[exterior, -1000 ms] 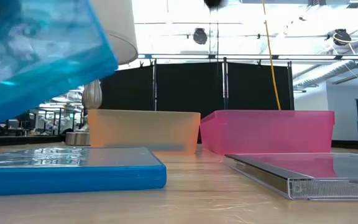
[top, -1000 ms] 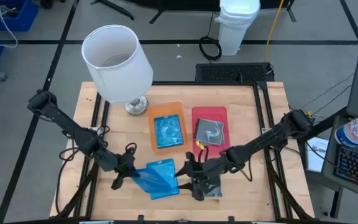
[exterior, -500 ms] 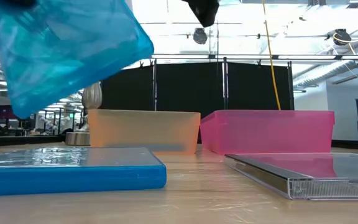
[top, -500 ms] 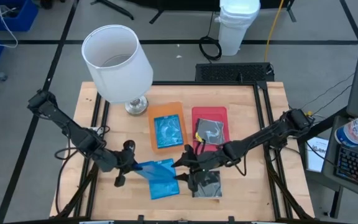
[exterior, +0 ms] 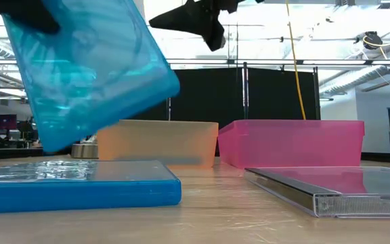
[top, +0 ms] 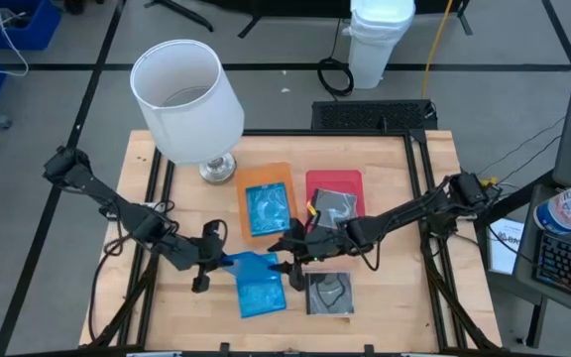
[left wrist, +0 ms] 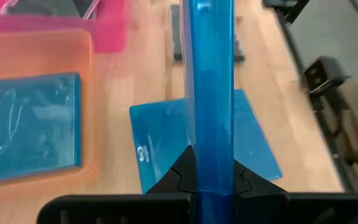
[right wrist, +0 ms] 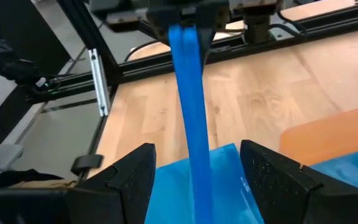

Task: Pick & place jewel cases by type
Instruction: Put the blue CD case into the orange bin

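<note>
My left gripper (top: 216,261) is shut on a translucent blue jewel case (top: 244,264), which shows edge-on in the left wrist view (left wrist: 210,74) and tilted in the low view (exterior: 93,74). My right gripper (top: 287,263) is open beside that case's right end. In the right wrist view its fingers (right wrist: 123,180) stand on either side of the case's edge (right wrist: 191,118) without touching it. A second blue case (top: 262,297) and a clear, dark-lined case (top: 331,294) lie flat on the table. My left gripper pinches the blue jewel case between its two fingers (left wrist: 180,175) at the case's left edge (left wrist: 210,168), coming slanted downward from the table's left. The case is lifted clear above the other blue case and stands on edge, tilted.
An orange tray (top: 266,178) holds a blue case (top: 268,210); a red tray (top: 333,181) holds a dark case (top: 335,208). A white-shaded lamp (top: 188,99) stands at the far left. Bare wood lies at the table's right side (top: 404,198).
My left gripper has carried the blue case toward the table's right and far edge, and the case has turned in the low view. My right gripper has moved from above the clear, dark-lined case toward the left and far edge, up to the held blue case.
</note>
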Tool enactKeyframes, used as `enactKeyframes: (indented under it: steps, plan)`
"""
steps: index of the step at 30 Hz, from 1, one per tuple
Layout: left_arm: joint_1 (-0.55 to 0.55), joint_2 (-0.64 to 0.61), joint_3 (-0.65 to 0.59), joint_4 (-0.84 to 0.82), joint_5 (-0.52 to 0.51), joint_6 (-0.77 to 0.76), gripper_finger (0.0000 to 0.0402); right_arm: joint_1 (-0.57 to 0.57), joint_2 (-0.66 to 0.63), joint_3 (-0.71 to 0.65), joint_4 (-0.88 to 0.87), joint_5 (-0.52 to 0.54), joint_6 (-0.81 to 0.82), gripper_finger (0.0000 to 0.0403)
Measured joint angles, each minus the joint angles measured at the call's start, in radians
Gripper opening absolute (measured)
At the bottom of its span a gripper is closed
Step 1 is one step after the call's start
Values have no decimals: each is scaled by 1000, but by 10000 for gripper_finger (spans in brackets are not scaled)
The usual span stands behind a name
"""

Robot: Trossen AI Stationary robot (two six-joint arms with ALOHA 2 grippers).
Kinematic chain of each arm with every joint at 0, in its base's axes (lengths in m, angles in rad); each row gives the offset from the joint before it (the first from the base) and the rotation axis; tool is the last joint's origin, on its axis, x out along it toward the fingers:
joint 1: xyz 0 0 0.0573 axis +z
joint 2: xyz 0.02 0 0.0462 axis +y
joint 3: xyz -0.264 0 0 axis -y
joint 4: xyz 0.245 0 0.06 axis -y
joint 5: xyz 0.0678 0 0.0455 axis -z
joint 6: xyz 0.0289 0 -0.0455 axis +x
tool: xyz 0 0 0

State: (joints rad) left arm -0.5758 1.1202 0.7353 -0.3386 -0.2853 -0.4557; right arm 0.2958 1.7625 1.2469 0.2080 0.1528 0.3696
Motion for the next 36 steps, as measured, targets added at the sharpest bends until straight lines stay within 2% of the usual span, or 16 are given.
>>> enactKeyframes:
  steps: [6,11,21,25,32,36]
  plan:
    - [38,39,0,17,26,10,15,-14,0,0,-3,-27,-12,227]
    - [67,40,13,62,99,64,15,-15,21,1,1,-27,-15,226]
    - [72,39,119,2,102,137,15,-20,52,2,52,-104,-19,218]
    - [72,40,121,-7,102,137,15,-19,55,1,57,-105,-43,174]
    - [72,39,121,-5,99,113,20,-19,54,0,112,-104,-74,29]
    - [72,39,121,-2,101,110,25,-19,54,-1,113,-102,-84,25]
